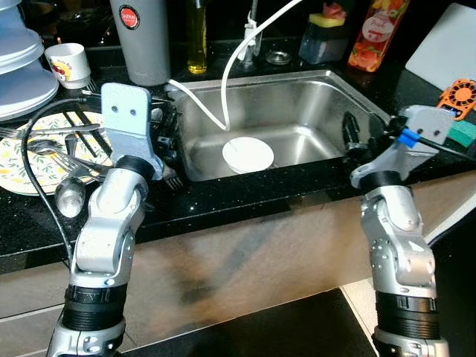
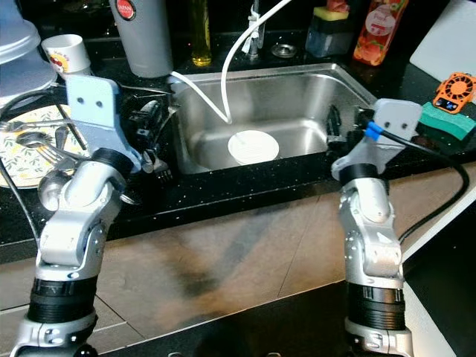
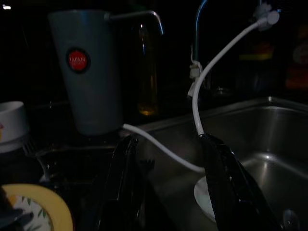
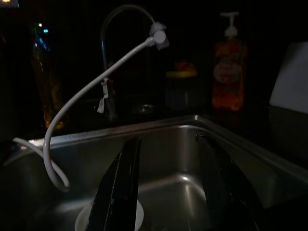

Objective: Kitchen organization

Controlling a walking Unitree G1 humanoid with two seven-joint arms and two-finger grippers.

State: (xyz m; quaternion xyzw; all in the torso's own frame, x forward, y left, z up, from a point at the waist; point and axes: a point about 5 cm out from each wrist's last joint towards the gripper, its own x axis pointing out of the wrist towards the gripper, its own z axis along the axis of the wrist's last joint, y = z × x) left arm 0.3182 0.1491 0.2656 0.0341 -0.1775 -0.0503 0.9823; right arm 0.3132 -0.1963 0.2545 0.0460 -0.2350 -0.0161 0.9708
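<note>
From my station I note, at the left, a yellow-rimmed patterned plate (image 1: pixel 22 175) piled with steel cutlery on the black counter, and my left gripper (image 1: pixel 165 137) beside it at the sink's edge, fingers spread wide and empty. A small white round dish (image 1: pixel 248 155) lies flat on the stainless steel sink (image 1: pixel 312 97) floor; I judge it light, wet-slick and breakable, best pinched at its rim. My right gripper (image 1: pixel 355 134) hangs over the sink's right edge, likewise parted, holding nothing.
</note>
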